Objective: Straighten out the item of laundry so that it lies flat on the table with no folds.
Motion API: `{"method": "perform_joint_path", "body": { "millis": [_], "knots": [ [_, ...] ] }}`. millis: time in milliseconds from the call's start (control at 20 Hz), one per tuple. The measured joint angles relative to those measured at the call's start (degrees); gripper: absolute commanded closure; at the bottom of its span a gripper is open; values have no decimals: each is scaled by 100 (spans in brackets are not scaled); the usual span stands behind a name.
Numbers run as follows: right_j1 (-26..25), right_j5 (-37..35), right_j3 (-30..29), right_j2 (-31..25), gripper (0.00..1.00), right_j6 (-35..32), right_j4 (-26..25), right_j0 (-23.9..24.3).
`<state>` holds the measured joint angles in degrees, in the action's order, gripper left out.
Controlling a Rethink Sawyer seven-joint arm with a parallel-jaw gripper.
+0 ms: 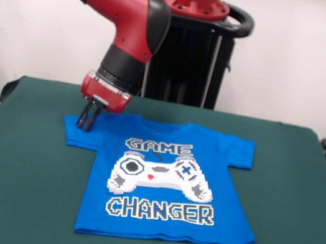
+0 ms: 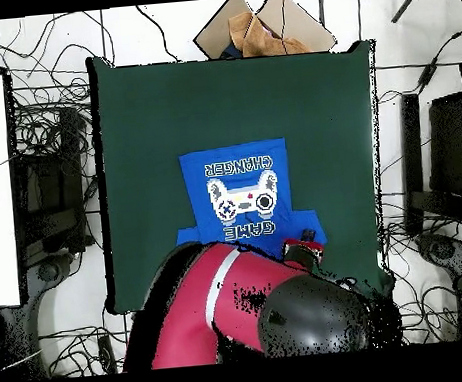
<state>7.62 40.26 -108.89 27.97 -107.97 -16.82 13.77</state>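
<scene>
The item of laundry [image 1: 165,179], a bright blue T-shirt with a game controller print and the words "GAME CHANGER", lies print up and mostly flat on the table [image 1: 12,190]. Its hem is slightly wavy along the near edge. My gripper [image 1: 87,126] points down at the shirt's left sleeve, with its two dark fingers pressed close together on the sleeve's far edge. Seen from overhead, the item of laundry [image 2: 237,188] sits near the middle of the table [image 2: 148,116], and the gripper [image 2: 302,244] is at one sleeve, largely covered by my red arm.
The black pedestal [image 1: 189,63] stands behind the table's far edge. In the overhead view, a brown cardboard piece [image 2: 261,26] lies beyond the table's top edge, and cables [image 2: 40,145] run along both sides. Green cloth extends well past the shirt on every side.
</scene>
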Motion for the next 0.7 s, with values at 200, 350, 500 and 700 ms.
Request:
{"method": "perform_joint_path", "body": {
  "millis": [200,350,500,700],
  "knots": [
    [-113,211,0,84,100,0,70,-60],
    [-116,215,1,106,100,0,72,-59],
    [-61,140,1,106,100,0,57,-32],
    [242,-415,-1,77,100,0,-183,106]
  ]
}}
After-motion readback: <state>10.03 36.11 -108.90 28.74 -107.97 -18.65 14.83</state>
